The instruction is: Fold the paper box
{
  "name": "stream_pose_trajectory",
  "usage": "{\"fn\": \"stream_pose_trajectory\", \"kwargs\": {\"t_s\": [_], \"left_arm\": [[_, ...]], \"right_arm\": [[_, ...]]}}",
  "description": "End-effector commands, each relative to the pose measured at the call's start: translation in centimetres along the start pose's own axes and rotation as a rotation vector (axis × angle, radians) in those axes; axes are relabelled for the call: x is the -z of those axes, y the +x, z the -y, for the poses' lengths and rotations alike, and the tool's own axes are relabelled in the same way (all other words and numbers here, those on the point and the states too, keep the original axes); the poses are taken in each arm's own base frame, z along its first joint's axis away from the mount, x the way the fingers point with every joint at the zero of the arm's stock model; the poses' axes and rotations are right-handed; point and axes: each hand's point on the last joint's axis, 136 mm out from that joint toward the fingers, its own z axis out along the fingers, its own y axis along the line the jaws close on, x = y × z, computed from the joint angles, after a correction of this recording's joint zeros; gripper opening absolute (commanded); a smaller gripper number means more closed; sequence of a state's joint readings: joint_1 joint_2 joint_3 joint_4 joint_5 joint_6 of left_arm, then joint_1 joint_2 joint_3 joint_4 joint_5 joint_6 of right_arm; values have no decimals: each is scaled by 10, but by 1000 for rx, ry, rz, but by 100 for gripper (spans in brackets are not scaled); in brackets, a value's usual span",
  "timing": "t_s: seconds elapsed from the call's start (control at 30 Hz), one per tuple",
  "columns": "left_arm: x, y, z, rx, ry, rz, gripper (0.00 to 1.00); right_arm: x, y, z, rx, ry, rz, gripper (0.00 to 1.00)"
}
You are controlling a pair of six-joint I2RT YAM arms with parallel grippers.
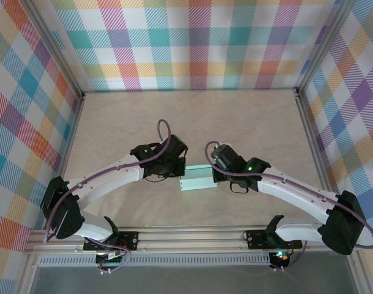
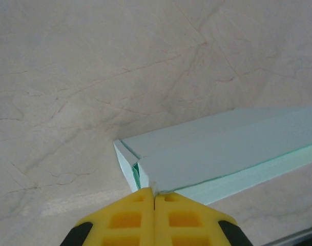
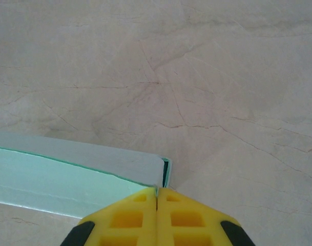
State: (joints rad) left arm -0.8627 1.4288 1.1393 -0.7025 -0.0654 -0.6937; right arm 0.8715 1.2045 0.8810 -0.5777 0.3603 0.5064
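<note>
The left gripper (image 2: 154, 195) is clenched, its yellow fingers (image 2: 130, 218) pressed flat together with only a seam between them, and its tips butt against the left end of the paper box (image 2: 222, 154). The right gripper (image 3: 157, 193) is clenched the same way, its tips against the box's right end. At each seam a corner of the top panel runs right up to the fingertips, and a sliver of card is nipped there. The box is thin pale mint-teal card, a low, long rectangular form. From the left wrist its top shows as two overlapping panels with a darker green line along the near edge, and its left end gapes slightly, showing a folded inner wall. From the right wrist the top panel looks greyer than the bright mint side below it, with the same green line dividing them. In the top view the box (image 1: 197, 178) is held up above the beige marbled table (image 1: 192, 116), beyond the middle of the mounting rail (image 1: 192, 236), and the two black wrists cover its ends. Each wrist view cuts the box off at the frame edge, and the fingers' lower parts run out of frame
</note>
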Motion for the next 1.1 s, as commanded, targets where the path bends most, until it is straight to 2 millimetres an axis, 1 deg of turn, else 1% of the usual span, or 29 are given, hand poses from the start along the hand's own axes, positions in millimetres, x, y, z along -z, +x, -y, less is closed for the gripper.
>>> {"fn": "stream_pose_trajectory", "kwargs": {"t_s": [0.0,0.13,0.27,0.37,0.47,0.6,0.77,0.87,0.93,1.07], "left_arm": [[-6,-2,5,89,10,18,0],[-9,-3,0,126,-12,27,0],[-16,1,-3,109,-29,30,0],[-18,3,-7,83,-47,62,0],[-19,7,-3,72,-13,72,0],[-14,11,1,9,26,68,0],[-3,10,-9,-56,-14,84,0],[-2,11,-11,-69,-14,84,0],[-3,13,-8,-72,2,71,0],[-8,17,-6,-64,9,54,0]], "right_arm": [[0,4,-12,3,-34,-27,0],[0,5,-11,2,-33,-27,0],[-1,7,-12,2,-35,-28,0],[0,8,-13,0,-39,-24,0],[-1,10,-13,-3,-43,-24,0],[0,11,-13,-12,-52,-25,0],[3,8,-11,-10,-43,-13,0],[3,8,-11,-11,-45,-13,0],[3,8,-13,-9,-48,-15,0],[4,9,-13,-9,-49,-16,0]]}}
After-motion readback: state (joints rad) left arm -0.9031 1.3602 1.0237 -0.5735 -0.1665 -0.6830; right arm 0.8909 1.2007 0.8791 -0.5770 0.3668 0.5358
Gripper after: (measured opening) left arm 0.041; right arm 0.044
